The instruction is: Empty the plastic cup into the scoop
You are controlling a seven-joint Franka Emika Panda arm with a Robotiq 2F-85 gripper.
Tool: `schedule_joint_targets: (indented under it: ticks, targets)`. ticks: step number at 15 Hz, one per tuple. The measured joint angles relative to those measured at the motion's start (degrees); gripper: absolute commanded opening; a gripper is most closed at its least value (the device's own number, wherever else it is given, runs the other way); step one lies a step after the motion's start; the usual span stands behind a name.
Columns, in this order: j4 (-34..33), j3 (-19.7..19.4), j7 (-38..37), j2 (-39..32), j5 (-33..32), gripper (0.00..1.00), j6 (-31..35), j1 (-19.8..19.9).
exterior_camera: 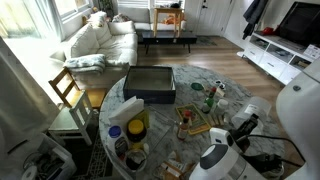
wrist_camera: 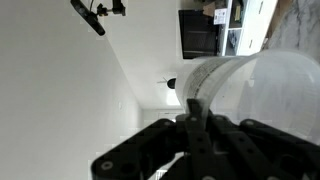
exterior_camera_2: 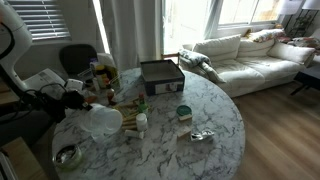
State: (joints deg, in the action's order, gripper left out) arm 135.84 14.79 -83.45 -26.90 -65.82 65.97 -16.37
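Observation:
My gripper [wrist_camera: 192, 118] is shut on the rim of a translucent white plastic cup [wrist_camera: 250, 90]. In an exterior view the cup [exterior_camera_2: 103, 120] is held tipped on its side, low over the near left part of the round marble table [exterior_camera_2: 215, 112], with the gripper [exterior_camera_2: 86, 106] just behind it. It also shows in an exterior view [exterior_camera: 214, 157]. The wrist view looks up at a wall and ceiling. A small silvery thing [exterior_camera_2: 200, 135] lies on the table to the right of the cup; I cannot tell whether it is the scoop.
A black box [exterior_camera_2: 160, 75] stands at the table's far side. Wooden blocks [exterior_camera_2: 131, 118], small bottles [exterior_camera_2: 142, 122] and a metal bowl [exterior_camera_2: 67, 155] crowd the area round the cup. A green bottle [exterior_camera: 210, 97] stands on the table. A sofa [exterior_camera_2: 250, 55] is behind the table.

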Motion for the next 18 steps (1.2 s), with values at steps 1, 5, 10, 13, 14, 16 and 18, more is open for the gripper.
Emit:
schedule_joint_targets:
  ticks: [1,5,10,13,14,16,18]
  targets:
    - [0.4,0.0,1.1,1.6,0.0,0.01,0.8,0.8]
    - [2.7,-0.1,8.0,10.3,1.2,0.01,8.2,4.5]
    - [4.7,-1.9,18.9,21.8,6.5,0.01,18.9,7.9]
    - [5.4,-3.9,25.2,28.2,10.5,0.01,25.2,8.8]
    - [5.5,-4.6,27.3,30.1,12.0,0.01,27.2,8.9]
    - [5.5,-5.9,31.3,33.3,15.5,0.01,30.6,8.9]
    - [5.6,-7.1,35.5,36.0,19.5,0.01,33.5,8.9]
